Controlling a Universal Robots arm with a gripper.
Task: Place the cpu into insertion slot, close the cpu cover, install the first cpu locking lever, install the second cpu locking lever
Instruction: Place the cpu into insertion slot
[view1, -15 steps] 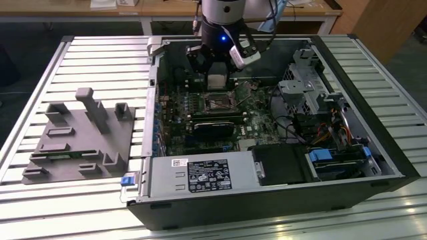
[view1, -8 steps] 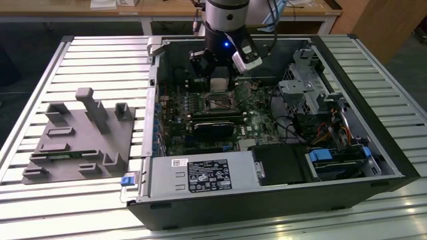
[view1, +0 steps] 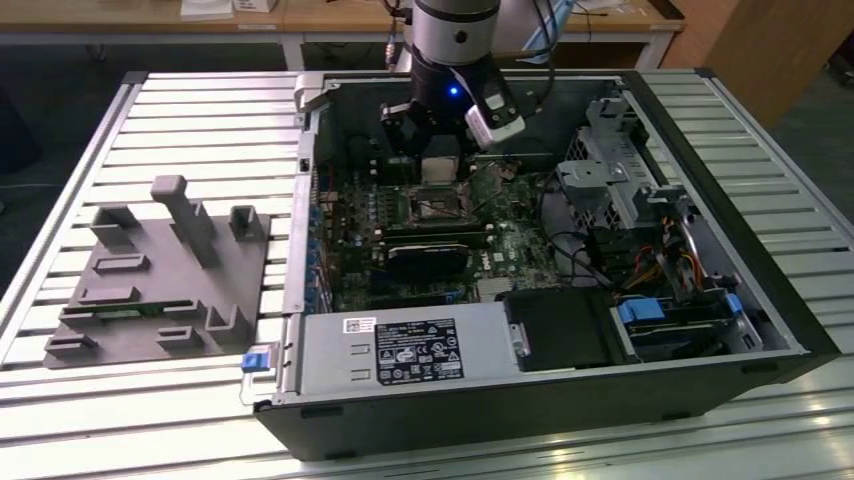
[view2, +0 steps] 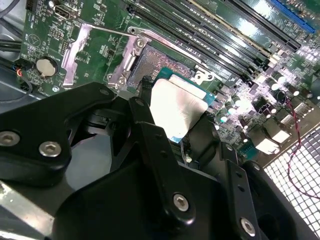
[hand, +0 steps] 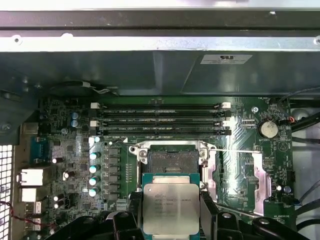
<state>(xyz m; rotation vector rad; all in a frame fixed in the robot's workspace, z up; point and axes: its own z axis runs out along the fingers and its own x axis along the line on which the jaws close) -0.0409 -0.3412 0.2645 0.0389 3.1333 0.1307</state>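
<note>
While black claw (hand: 171, 215) is clamped on silvery-tan sq. cpu (hand: 170, 200) near dark-centred insertion slot (hand: 172, 159), second wrist view shows silver frame-plate cpu cover (view2: 75, 52) lying open.

The cpu (hand: 170, 207) sits between the fingers (hand: 208, 212) of the gripper (view1: 441, 162), with one finger at each of two opposite edges. Just ahead of the fingertips lies the insertion slot (hand: 172, 161). The cpu seems to hang clear of it rather than in it. The cpu cover (hand: 261, 170) lies folded open on the motherboard (hand: 75, 150) beside the slot, out past one finger. Beyond the slot, farther from the fingers, the memory slots (hand: 160, 120) run side by side.
</note>
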